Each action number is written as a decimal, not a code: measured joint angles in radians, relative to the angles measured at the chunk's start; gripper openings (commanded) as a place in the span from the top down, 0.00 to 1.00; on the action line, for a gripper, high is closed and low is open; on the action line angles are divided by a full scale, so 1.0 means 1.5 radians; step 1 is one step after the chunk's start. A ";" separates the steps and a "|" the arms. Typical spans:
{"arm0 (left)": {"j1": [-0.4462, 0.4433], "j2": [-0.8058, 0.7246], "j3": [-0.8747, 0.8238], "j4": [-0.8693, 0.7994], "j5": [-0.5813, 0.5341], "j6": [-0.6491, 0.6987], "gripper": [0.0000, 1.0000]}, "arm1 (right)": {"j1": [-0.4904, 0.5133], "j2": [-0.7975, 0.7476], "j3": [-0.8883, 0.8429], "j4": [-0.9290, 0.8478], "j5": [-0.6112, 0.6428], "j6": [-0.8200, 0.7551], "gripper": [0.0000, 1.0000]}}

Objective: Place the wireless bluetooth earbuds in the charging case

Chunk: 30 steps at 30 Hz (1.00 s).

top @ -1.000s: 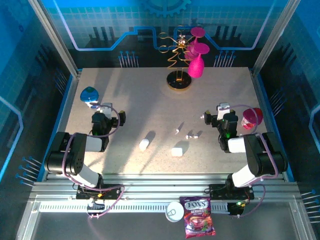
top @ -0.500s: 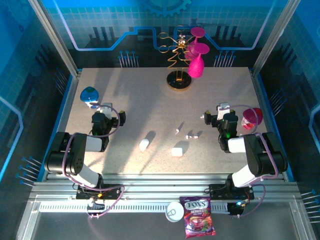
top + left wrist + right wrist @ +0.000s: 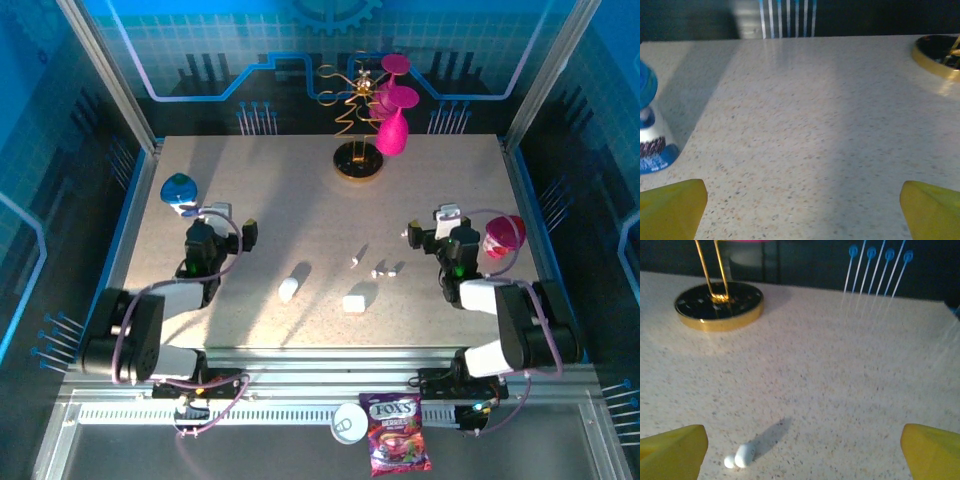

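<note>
Seen from above, a speckled table (image 3: pixel 300 190) carries a gold wire stand (image 3: pixel 358 160) hung with pink glasses at its far side. The charging case (image 3: pixel 288 289), a white oblong pill, lies flat well short of the stand, towards the arms and a little to the stand's left. The wireless bluetooth earbuds (image 3: pixel 380 271), tiny white pieces, lie loose on the table almost straight in front of the stand's base, apart from the case. A squarish white lump (image 3: pixel 352 303) sits farther from the stand than the earbuds do.

The left hand (image 3: pixel 232 224) hovers to the stand's left, its jaws spread wide and holding nothing, with a blue-topped object (image 3: pixel 179 190) just beside it. The right hand (image 3: pixel 428 224) hovers to the stand's right, likewise spread wide and empty, with a pink cup (image 3: pixel 503 235) farther right.

In the right wrist view, one earbud lies between the yellow fingertips (image 3: pixel 675 447), with the stand's round base beyond it.
</note>
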 measured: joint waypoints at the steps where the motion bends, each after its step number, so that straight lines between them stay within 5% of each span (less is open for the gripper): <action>1: -0.008 -0.022 0.008 -0.021 0.001 0.001 0.01 | 0.002 -0.030 0.002 -0.018 -0.009 -0.005 0.00; 6: -0.052 -0.129 0.079 -0.188 0.056 -0.007 0.01 | 0.033 -0.139 0.032 -0.136 -0.067 -0.038 0.00; 14: -0.081 -0.226 0.175 -0.390 0.185 -0.039 0.01 | 0.203 -0.203 0.113 -0.382 -0.155 -0.139 0.00; 20: -0.085 -0.241 0.181 -0.472 0.225 -0.040 0.01 | 0.317 -0.192 0.188 -0.590 -0.196 -0.237 0.00; 30: -0.095 -0.236 0.181 -0.492 0.235 -0.040 0.00 | 0.402 -0.059 0.232 -0.795 -0.178 -0.332 0.04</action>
